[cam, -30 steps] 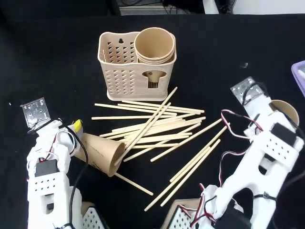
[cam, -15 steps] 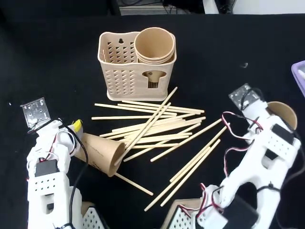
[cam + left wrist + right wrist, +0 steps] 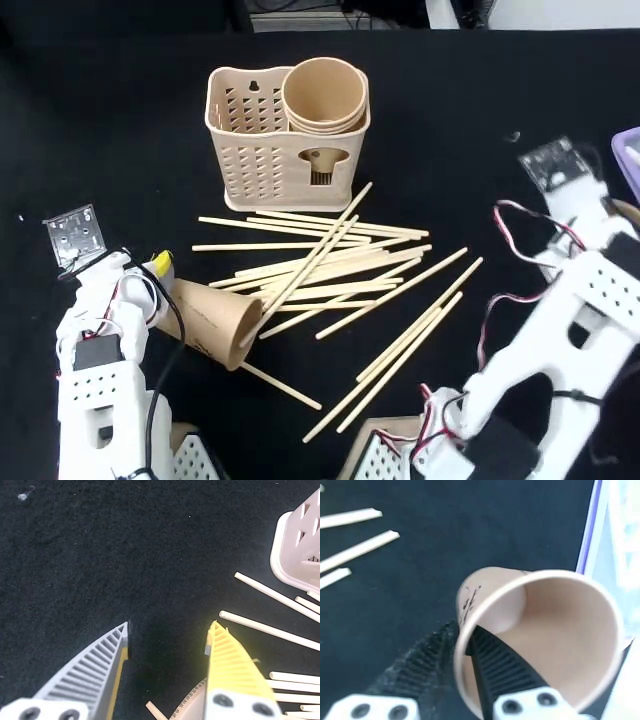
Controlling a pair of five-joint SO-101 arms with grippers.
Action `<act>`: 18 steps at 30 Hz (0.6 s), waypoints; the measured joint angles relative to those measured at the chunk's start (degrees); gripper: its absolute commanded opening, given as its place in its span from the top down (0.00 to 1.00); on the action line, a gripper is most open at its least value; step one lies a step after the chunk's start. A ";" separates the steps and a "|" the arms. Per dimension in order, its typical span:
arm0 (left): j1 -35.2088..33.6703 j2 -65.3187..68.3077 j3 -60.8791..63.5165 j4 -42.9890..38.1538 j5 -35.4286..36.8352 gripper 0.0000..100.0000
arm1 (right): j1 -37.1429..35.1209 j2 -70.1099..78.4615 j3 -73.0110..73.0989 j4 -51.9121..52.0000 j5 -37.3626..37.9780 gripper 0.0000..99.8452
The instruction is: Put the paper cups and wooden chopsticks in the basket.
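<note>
So the basket [image 3: 262, 160] sits upright toward the back of the black table [image 3: 120, 130]. It's got two compartments, and the one on the right as the high view sees it holds a nested stack of paper cups [image 3: 323, 95], mouths up, poking out a bit above the rim. Through the cutout in the front wall you can see a bit of the stack's lower part.

The wooden chopsticks [image 3: 330, 265] are all out on the table, a loose criss-crossed pile just in front of the basket. One leans up near the basket's front wall and a few longer ones trail off toward the right arm's side.

One more tipped cup [image 3: 212, 320] lies on its side by the left arm, narrow base toward the left gripper [image 3: 167, 625] and mouth toward the pile. A chopstick or two sit right at its mouth end. That gripper's grey and yellow fingers are spread apart just over the table, holding nothing, with the cup's base edge right between them.

The right gripper [image 3: 464, 630] is off at the right edge of the table, well apart from the basket, pinching the wall of a held cup [image 3: 545, 625]: one finger inside, one outside. Just beside it is a purple-rimmed bin [image 3: 592, 530]. Can't tell what's in it.
</note>
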 measured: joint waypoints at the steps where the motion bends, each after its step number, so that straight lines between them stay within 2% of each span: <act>1: 0.00 0.00 0.00 0.00 0.00 0.75 | -1.93 -0.97 -2.37 3.34 -1.14 0.99; 5: 0.00 0.00 0.00 0.00 0.00 0.75 | -12.48 -3.08 -12.48 13.27 -7.82 0.99; 9: 0.00 0.00 0.00 0.00 0.00 0.75 | -23.91 -3.08 -24.44 19.78 -18.20 0.99; 14: 0.00 0.00 0.00 0.00 0.00 0.75 | -39.38 -2.81 -37.89 20.92 -30.33 0.99; 18: 0.00 0.00 0.00 0.00 0.00 0.75 | -48.97 4.57 -45.98 21.01 -32.62 0.99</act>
